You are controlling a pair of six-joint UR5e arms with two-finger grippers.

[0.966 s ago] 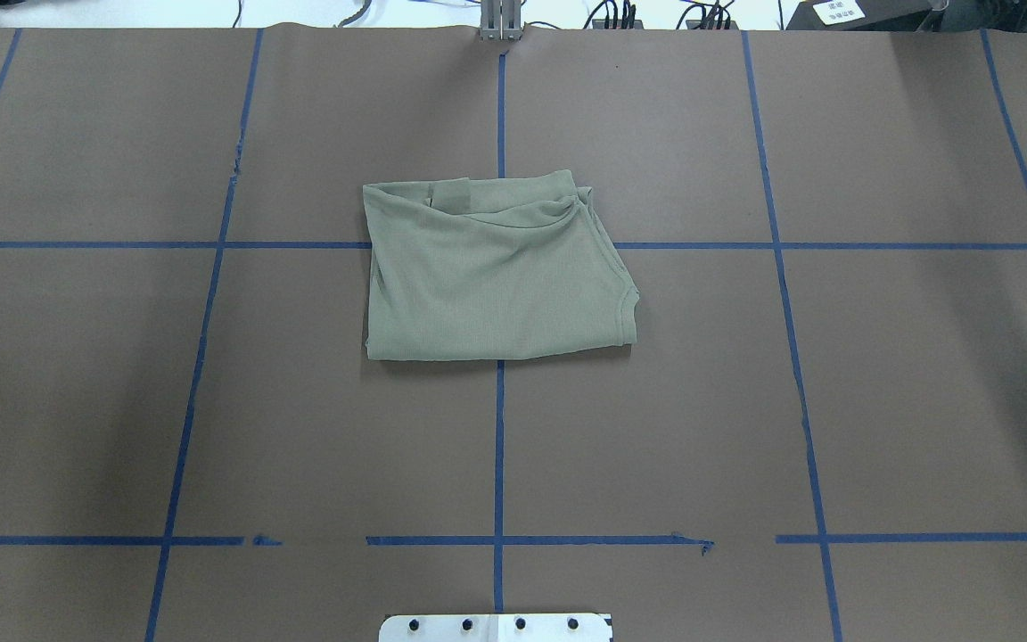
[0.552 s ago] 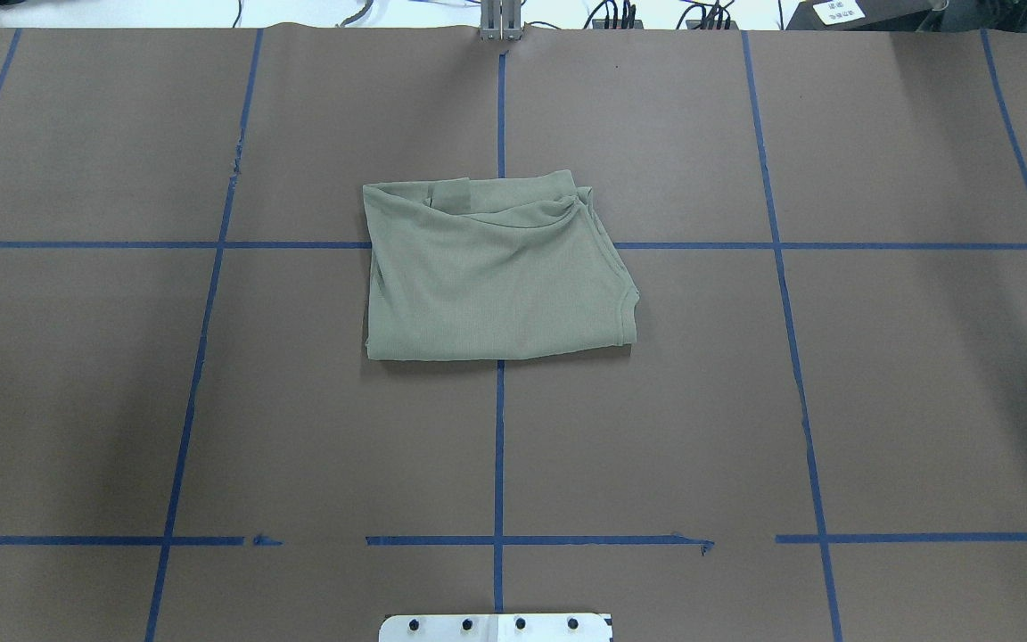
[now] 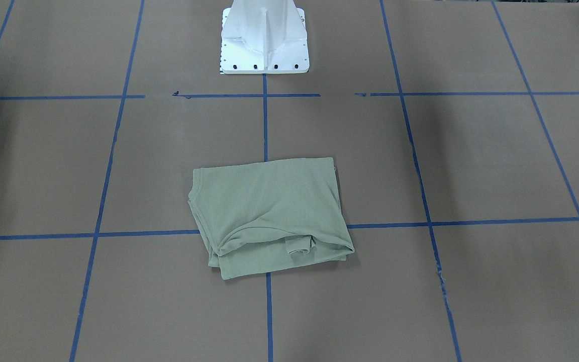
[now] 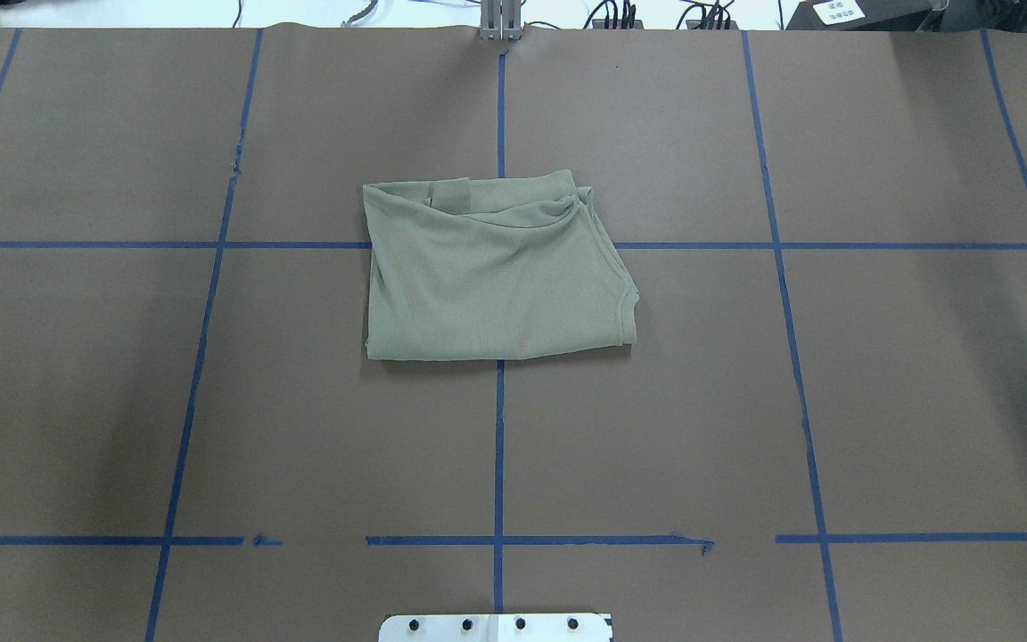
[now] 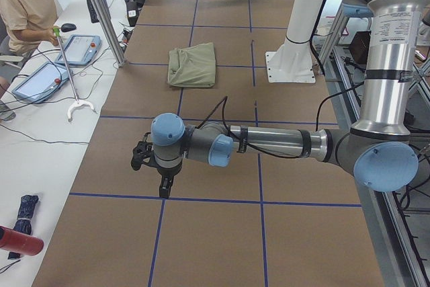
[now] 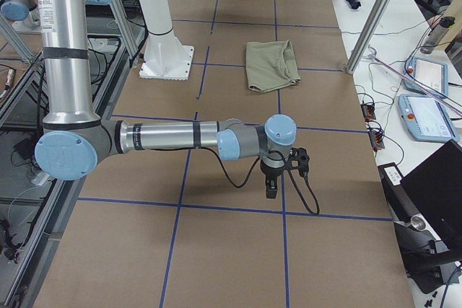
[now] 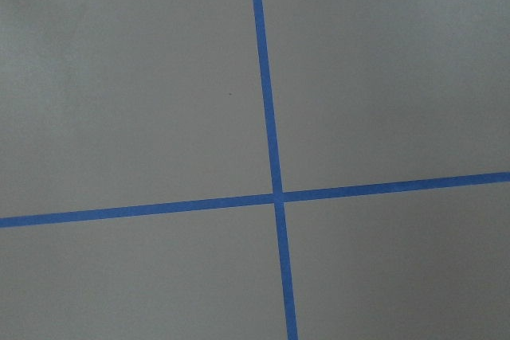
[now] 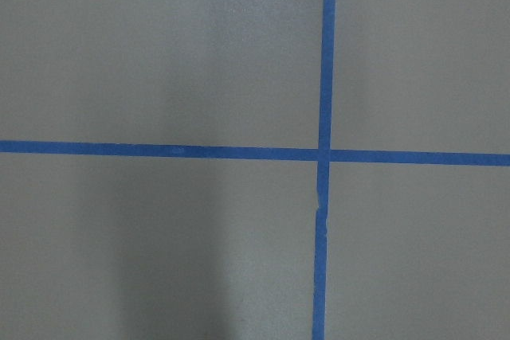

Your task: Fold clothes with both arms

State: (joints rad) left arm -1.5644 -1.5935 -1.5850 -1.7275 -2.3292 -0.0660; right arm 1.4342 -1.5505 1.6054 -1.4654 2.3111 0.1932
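I see a plain sage-green shirt [image 4: 496,276], my brown bench [image 4: 879,401] gridded with blue tape lines [image 4: 498,446], and a white pedestal [image 3: 264,40].

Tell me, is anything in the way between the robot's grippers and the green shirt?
Nothing visible. Only the brown table shows between the shirt and the left gripper, and likewise between the shirt and the right gripper.

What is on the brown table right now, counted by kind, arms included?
Green folded shirt: 1
Robot arms: 2 (left arm, right arm)
White pedestal base: 1
Total: 4
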